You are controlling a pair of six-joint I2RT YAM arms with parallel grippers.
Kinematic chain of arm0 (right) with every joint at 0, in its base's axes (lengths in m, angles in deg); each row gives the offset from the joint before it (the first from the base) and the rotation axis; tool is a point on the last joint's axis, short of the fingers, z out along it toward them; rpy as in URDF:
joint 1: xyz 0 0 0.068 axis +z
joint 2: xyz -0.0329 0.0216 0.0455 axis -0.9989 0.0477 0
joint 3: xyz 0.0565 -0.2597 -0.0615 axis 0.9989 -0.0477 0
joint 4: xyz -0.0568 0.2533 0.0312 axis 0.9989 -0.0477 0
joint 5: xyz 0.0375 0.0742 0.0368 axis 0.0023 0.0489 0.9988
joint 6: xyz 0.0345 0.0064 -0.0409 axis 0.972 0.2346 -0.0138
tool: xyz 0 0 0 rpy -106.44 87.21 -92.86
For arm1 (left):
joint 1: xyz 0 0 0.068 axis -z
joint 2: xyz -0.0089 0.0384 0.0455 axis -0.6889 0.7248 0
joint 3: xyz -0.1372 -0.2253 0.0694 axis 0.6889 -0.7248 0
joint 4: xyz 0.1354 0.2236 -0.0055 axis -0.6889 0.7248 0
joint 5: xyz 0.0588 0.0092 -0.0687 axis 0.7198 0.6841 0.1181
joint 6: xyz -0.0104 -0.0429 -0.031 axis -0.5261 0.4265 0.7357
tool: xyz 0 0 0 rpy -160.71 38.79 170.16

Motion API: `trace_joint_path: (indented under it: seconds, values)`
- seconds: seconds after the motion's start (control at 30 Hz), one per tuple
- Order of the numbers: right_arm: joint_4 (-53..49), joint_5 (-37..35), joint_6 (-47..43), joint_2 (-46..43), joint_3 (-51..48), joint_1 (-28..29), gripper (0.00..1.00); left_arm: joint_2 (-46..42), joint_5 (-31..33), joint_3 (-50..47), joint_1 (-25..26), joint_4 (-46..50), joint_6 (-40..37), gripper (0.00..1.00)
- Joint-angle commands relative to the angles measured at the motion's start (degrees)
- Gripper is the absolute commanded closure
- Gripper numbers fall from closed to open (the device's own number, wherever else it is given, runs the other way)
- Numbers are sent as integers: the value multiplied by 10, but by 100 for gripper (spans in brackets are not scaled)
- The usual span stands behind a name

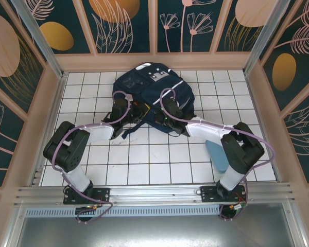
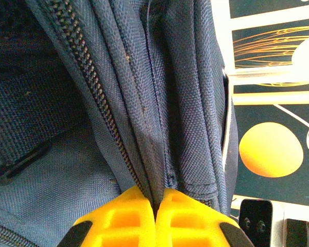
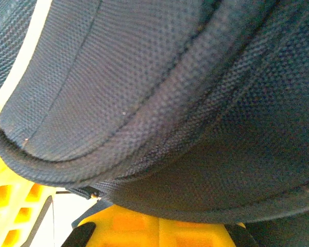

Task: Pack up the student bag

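One large dark navy fabric backpack, the student bag (image 1: 149, 90), lies flat on the white tiled tabletop (image 1: 144, 159), in the middle of its far half. Two arms reach to its near edge, one gripper each. One flat light blue item (image 1: 216, 154) lies at the near right, partly under the right arm's elbow and well apart from the bag.

The bag's far end comes close to the beige far wall (image 1: 154, 62). Bare tiles lie open to the left and right of the bag. A broad stretch also lies open between the bag and the arm bases. Framed walls with dark floral panels close the table on the left, far and right sides.

The bag carries a grey-white patch (image 1: 157, 77) near its far end and a thin white stripe (image 1: 167, 98) slanting across it. Black straps (image 1: 131, 128) trail off its near edge.

The left gripper (image 1: 124, 109) meets the bag's near left edge. In its wrist view the student bag (image 2: 185, 103) shows coarse weave and a dark zip (image 2: 87, 87). The left gripper (image 2: 155, 198) has its yellow fingers pressed together on a fold of that cloth.

The right gripper (image 1: 169, 108) sits at the near right edge. In its wrist view the student bag (image 3: 170, 103) drapes over the right gripper (image 3: 157, 218). Its fingers lie side by side with no visible gap, their tips buried, so whether cloth is pinched cannot be told.
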Motion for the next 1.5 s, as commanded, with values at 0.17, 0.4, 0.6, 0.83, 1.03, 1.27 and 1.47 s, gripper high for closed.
trace_joint_path:
  seconds: [0.17, 0.4, 0.6, 0.83, 1.03, 1.27, 1.47]
  values:
    - [-161, -74, -119, -48, 26, -29, 100, -47, 23, -6, 4, -4, -43, 100]
    - [-228, -132, -216, -55, 31, -69, 100, -79, 66, -29, -11, 33, -67, 100]
    - [-224, -140, -289, -32, 55, -105, 100, -100, 75, -50, -30, 51, -82, 100]
    - [-165, -194, -353, 32, 108, -151, 100, -143, 73, -63, -92, 117, -139, 100]
    - [-126, -116, -401, 60, 151, -162, 100, -157, 46, -59, -159, 172, -187, 100]
    - [-87, 60, -393, -16, 77, -114, 100, -194, 88, -62, -179, 267, -216, 51]
    - [-40, 161, -348, -49, 29, -53, 100, -294, 142, -105, -178, 376, -204, 37]
